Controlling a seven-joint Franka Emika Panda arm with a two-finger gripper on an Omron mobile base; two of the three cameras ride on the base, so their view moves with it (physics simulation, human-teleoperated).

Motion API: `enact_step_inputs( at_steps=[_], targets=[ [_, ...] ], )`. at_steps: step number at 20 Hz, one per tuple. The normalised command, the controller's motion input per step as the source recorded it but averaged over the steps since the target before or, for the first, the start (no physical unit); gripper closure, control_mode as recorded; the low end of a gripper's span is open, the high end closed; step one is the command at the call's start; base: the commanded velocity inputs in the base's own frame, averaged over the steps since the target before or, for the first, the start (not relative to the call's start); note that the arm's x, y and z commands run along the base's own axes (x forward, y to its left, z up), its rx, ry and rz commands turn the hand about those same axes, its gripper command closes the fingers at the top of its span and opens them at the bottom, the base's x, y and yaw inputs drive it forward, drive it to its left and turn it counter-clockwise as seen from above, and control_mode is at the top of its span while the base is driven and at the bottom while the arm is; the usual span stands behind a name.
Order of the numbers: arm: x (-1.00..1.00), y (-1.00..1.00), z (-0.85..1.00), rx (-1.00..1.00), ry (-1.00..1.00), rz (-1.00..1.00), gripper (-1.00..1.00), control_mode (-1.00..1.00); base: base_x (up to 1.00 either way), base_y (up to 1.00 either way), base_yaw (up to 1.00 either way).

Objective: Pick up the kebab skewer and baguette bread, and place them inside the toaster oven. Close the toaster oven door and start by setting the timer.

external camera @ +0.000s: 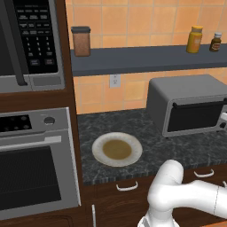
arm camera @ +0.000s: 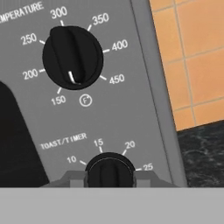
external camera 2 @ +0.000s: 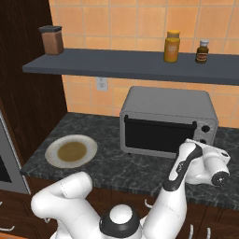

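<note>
The toaster oven stands on the dark counter with its door closed. Nothing shows through the dark glass. The kebab skewer and the baguette bread are out of view. My gripper is at the oven's right control panel. In the hand view its fingertips flank the black timer knob on both sides, shut on it. The temperature knob sits above, its pointer near 150.
A white-rimmed plate with a brown centre lies on the counter left of the toaster oven. A microwave and a built-in oven fill the left wall. The shelf above holds a canister and two jars.
</note>
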Motion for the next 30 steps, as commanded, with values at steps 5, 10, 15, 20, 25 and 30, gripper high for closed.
enact_step_inputs(
  at_steps=[5, 10, 15, 20, 25, 30],
  targets=[
    [0.00, 0.00, 0.00, 0.11, 0.00, 0.00, 1.00, -1.00, 0.00, 0.00, 0.00],
    [0.00, 0.00, 0.00, 0.11, -0.02, 0.00, 1.00, -1.00, 0.00, 0.00, 0.00],
    [0.00, 0.00, 0.00, 0.11, -0.03, 0.00, 1.00, -1.00, 0.00, 0.00, 0.00],
    [0.00, 0.00, 0.00, 0.11, 0.00, 0.00, 1.00, -1.00, 0.00, 0.00, 0.00],
    [0.00, 0.00, 0.00, 0.12, 0.00, 0.00, 1.00, -1.00, 0.00, 0.00, 0.00],
    [0.00, 0.00, 0.00, 0.12, 0.00, 0.00, 1.00, -1.00, 0.00, 0.00, 0.00]
  ],
)
